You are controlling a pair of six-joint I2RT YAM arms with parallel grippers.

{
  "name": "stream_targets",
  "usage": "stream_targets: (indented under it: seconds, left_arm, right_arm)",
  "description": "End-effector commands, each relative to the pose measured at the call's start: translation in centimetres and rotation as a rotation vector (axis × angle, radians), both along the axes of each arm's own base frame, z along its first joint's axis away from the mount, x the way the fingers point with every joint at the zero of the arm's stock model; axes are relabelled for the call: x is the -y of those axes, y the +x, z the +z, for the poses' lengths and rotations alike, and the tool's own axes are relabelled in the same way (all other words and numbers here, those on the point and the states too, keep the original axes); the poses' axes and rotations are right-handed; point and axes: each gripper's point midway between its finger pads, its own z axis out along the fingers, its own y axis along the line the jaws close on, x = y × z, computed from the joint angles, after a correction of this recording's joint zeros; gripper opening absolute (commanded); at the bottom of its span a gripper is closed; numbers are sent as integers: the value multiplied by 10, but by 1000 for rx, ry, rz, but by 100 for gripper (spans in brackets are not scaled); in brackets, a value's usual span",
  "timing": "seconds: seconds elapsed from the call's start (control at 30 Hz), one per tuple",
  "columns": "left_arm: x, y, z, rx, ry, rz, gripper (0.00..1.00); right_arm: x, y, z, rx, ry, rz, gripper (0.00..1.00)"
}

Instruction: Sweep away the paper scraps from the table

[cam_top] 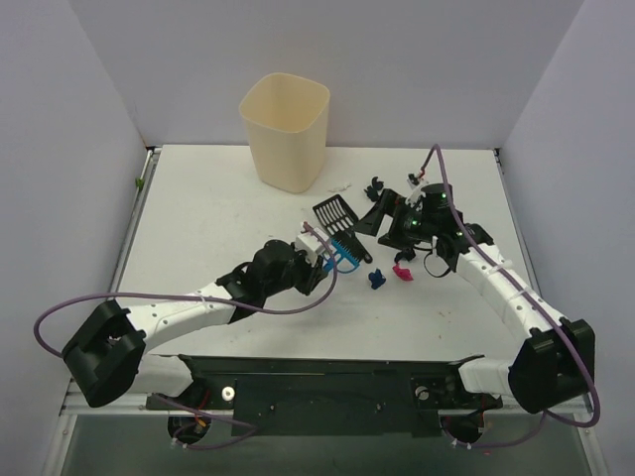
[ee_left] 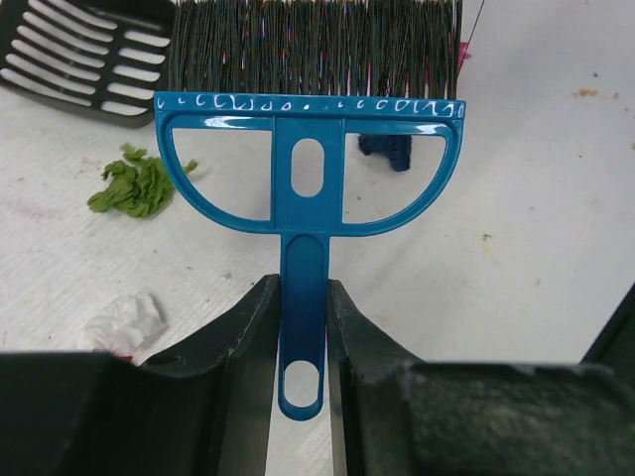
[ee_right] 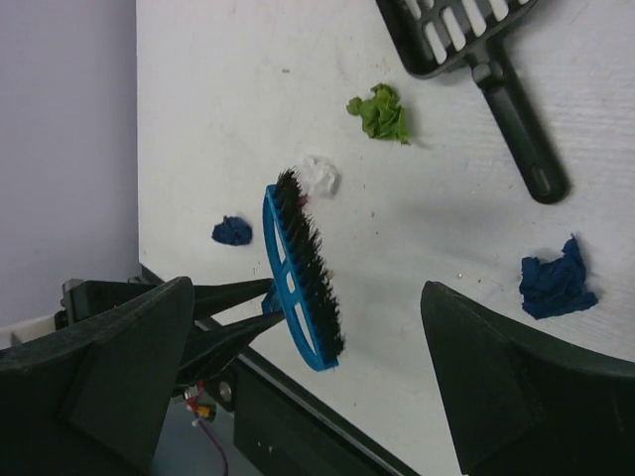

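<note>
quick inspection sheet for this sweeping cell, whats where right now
surface: white table, faint scuffs and specks.
job's things: paper scraps loose mid-table: green scrap, white scrap, blue scrap, magenta scrap.
clutter: black scoop lying flat; cream bin upright at the far edge.
grippers: left gripper shut on the blue brush handle, bristles near the scoop; right gripper open, holding nothing.
cables: purple cables looped along both arms.
surroundings: pale wall panels on three sides.

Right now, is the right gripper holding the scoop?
No. The right gripper is wide open, and the scoop lies on the table apart from it.
</note>
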Motion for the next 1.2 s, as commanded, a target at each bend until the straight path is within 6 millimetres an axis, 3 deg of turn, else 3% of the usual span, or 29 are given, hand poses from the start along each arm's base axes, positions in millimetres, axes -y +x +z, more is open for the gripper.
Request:
stream_targets:
  seconds: [0.0, 0.17, 0.27, 0.3, 0.47, 0.63, 0.87, 1.17]
  left_arm:
    - [27, -8, 36, 128, -51, -123, 30]
    - [33, -13, 33, 141, -24, -128, 30]
    - [33, -10, 35, 143, -35, -103, 30]
    - [30, -6, 35, 137, -39, -63, 30]
    - [25, 11, 48, 89, -86, 85, 30]
    - [34, 10, 59, 73, -134, 86, 30]
    - [37, 11, 60, 62, -142, 89, 30]
    - [42, 9, 66, 48, -167, 77, 30]
  right_arm:
    - [-25, -16, -4, -95, 62, 125, 90]
    - [-24, -25, -21, -141, 15, 145, 88]
    - [-17, -26, -19, -109, -9, 120, 86]
    - [-9, -24, -25, -99, -41, 81, 86]
    - [20, -21, -16, 33, -75, -90, 88]
    - [6, -22, -4, 63, 71, -93, 87]
    - [-7, -24, -7, 67, 94, -58, 80]
    - [-29, -22, -13, 56, 81, -11, 57]
